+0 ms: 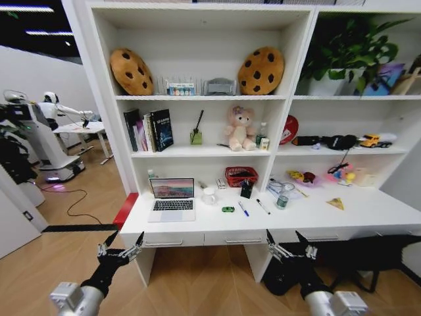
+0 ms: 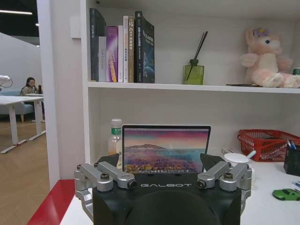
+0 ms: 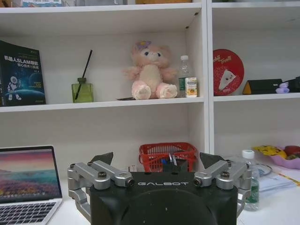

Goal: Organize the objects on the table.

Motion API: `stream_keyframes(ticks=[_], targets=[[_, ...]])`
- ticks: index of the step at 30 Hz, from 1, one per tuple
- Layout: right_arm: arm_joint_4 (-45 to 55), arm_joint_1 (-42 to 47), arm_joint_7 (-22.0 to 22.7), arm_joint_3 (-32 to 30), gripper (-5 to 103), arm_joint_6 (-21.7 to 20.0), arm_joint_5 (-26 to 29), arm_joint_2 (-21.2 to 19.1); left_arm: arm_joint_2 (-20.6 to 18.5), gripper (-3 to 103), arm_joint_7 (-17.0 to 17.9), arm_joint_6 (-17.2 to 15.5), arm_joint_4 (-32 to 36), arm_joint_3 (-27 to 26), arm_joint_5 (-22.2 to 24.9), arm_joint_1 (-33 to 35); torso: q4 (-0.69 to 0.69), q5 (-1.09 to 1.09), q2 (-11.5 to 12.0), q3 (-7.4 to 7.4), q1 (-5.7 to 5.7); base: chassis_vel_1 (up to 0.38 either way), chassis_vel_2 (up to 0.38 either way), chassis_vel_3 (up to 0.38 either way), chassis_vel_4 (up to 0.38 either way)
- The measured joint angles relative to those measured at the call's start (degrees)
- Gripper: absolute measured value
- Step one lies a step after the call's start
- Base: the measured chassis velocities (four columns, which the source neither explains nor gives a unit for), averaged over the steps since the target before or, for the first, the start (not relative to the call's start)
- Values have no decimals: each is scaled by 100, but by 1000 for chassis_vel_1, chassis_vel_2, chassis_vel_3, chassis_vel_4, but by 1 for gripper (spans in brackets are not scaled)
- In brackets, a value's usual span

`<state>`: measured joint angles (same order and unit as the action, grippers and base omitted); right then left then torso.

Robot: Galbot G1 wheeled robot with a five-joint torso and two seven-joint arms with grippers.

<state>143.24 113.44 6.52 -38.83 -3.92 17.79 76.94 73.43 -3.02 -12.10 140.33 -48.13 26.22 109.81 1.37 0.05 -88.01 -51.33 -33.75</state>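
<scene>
The white table (image 1: 197, 225) stands ahead of me under a shelf unit. On it an open silver laptop (image 1: 172, 197) (image 2: 165, 150) (image 3: 26, 183) sits at the left. To its right lie a tiny green toy car (image 1: 227, 209) (image 2: 287, 194), a blue pen (image 1: 243, 209) and a black pen (image 1: 263, 207). A clear bottle (image 1: 283, 196) (image 3: 251, 180) stands further right, and another small bottle (image 2: 116, 136) is behind the laptop. My left gripper (image 1: 123, 242) (image 2: 159, 161) and right gripper (image 1: 286, 240) (image 3: 157, 159) hover open in front of the table edge, holding nothing.
A red basket (image 1: 241, 176), a black pen holder (image 1: 247, 189) and a white mug (image 1: 209, 195) stand at the back of the table. Shelves above hold books (image 1: 150, 130), a pink plush bear (image 1: 241, 128) and cookie cushions (image 1: 131, 71). A black chair (image 1: 368, 258) sits under the table's right.
</scene>
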Motion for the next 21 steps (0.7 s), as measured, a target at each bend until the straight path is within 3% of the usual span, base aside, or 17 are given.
stream_keyframes(ticks=[1, 5, 8, 10, 12, 14, 15, 19, 21], targets=[[0, -4, -40, 4, 100, 30, -1, -3, 0, 98, -3, 2, -9, 2, -6, -1, 2, -10, -1, 1, 1, -370, 360, 398, -370], [1, -43, -24, 7, 100, 94, -111, -7, -8, 98, -7, 3, -11, 3, -9, -4, -2, 0, 0, 0, -1, -359, 364, 385, -370], [2, -78, 26, 12, 100, 195, -176, -18, -35, 98, -8, 4, -21, -2, -9, -5, 3, -12, 0, 0, -2, -294, 295, 349, -329], [1, -79, 20, 15, 100, 208, -198, -33, -64, 98, -9, 5, -25, -5, -11, -3, -6, 0, 2, -2, -6, -217, 255, 198, -148], [1, -70, 7, 20, 100, 208, -207, -38, -84, 98, -9, 5, -25, -5, -11, -3, -5, 1, 2, -2, -7, -166, 143, 126, -23], [2, -39, -48, 33, 100, 205, -232, -53, -166, 98, -10, 5, -28, -11, -2, -10, 5, -10, 1, 0, -3, -126, 91, -15, -50], [1, -33, -68, 35, 100, 201, -250, -63, -226, 98, -10, 5, -36, -23, 15, -15, 3, -2, 1, 1, 0, 36, 18, -54, -86], [1, -30, -90, 36, 100, 198, -267, -82, -384, 97, -12, 4, -98, -49, 57, -57, 1, -6, -2, 2, 5, 62, -7, -59, -1], [1, -36, -112, 33, 100, 208, -269, -115, -686, 94, -65, 2, -273, -88, 144, -211, -2, -4, -6, 4, 11, 100, -62, -57, 68]])
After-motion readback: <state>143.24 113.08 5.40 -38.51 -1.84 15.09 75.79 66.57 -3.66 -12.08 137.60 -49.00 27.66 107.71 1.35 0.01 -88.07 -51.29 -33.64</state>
